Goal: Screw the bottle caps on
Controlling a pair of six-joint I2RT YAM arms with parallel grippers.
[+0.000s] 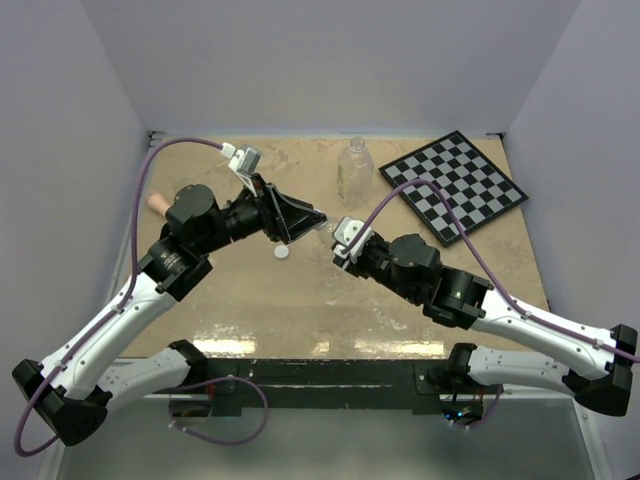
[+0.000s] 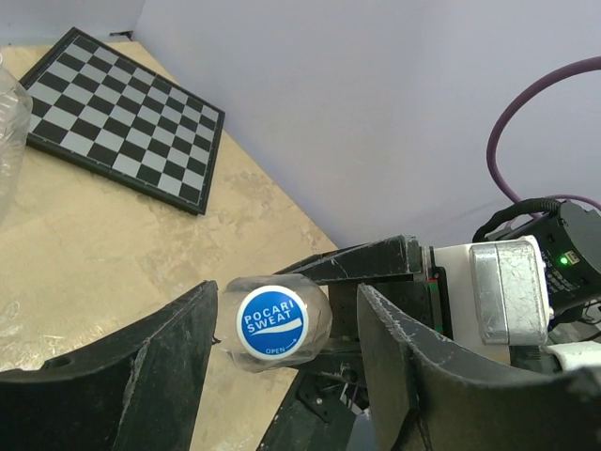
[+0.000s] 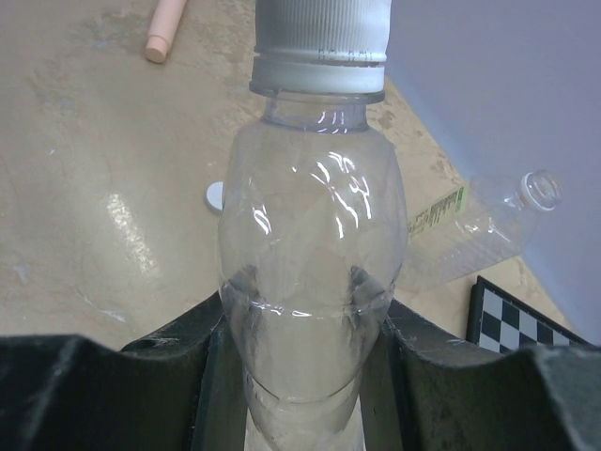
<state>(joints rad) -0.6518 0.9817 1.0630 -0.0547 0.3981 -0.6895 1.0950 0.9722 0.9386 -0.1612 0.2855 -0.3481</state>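
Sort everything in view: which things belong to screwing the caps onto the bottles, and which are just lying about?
Job in hand:
- small bottle, held by the right gripper
- its blue-topped cap, between the fingers of the left gripper
- tall bottle, uncapped
- white cap, loose

Lying about:
- checkerboard
- pink stick

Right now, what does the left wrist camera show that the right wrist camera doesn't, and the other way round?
Left wrist only: the printed top of the blue cap, sitting between the open fingers of the left gripper with a gap on each side.
Right wrist only: the loose white cap on the table, the pink stick, and the open mouth of the large bottle.
Both: the small bottle held by the right gripper, part of the large bottle, and the checkerboard.
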